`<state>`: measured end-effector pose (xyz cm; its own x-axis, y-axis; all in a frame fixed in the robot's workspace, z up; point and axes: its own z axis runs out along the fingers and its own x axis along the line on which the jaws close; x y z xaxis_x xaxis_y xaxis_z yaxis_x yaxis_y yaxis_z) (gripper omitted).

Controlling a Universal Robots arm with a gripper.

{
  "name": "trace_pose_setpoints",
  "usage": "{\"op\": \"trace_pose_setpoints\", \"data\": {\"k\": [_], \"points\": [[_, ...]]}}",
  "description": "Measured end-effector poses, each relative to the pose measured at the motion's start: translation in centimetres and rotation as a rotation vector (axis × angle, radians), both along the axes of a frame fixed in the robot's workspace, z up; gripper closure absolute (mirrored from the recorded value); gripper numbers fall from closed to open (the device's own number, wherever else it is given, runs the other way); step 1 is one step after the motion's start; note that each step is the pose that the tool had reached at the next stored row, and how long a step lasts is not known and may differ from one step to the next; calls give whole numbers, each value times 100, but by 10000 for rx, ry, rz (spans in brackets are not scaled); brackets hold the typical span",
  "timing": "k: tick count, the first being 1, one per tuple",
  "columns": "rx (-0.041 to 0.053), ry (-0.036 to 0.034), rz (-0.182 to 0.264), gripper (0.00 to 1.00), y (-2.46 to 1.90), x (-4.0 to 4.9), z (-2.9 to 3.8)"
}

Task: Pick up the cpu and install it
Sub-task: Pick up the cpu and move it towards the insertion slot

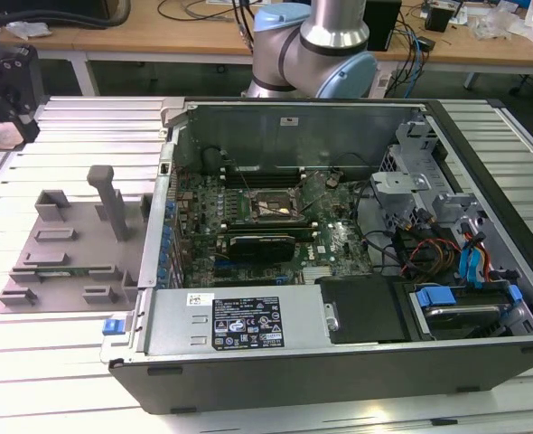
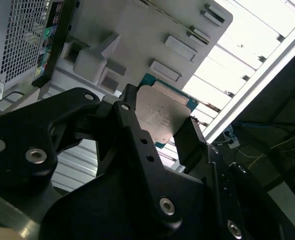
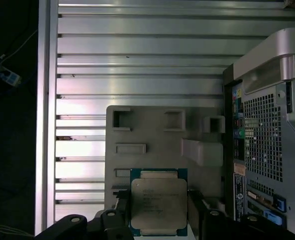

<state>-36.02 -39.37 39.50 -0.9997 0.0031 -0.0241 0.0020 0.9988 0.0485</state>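
Observation:
The cpu (image 3: 158,202), a flat square chip with a pale silver top and a green rim, is clamped between my gripper's two black fingers (image 3: 118,216). In the second wrist view the cpu (image 2: 162,115) hangs tilted in the air, well above the grey holder tray (image 2: 137,35). My gripper (image 3: 158,212) (image 2: 160,134) is shut on the chip's opposite edges. In the exterior view a black assembly (image 1: 3,86) that looks like my gripper sits at the far left, away from the motherboard's black cpu socket (image 1: 268,208) inside the open computer case (image 1: 339,353).
The grey tray (image 1: 68,244) (image 3: 152,130) lies on the slatted aluminium table (image 1: 50,136) beside the case, with upright pegs and a narrow green stick (image 1: 63,268) in a slot. Cables, a drive bay (image 1: 456,307) and the power supply (image 1: 239,321) crowd the case.

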Motion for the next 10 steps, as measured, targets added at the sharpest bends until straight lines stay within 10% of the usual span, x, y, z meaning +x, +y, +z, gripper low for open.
{"op": "trace_pose_setpoints", "data": {"k": [10], "points": [[0,0,0,45,0,182,0]]}}
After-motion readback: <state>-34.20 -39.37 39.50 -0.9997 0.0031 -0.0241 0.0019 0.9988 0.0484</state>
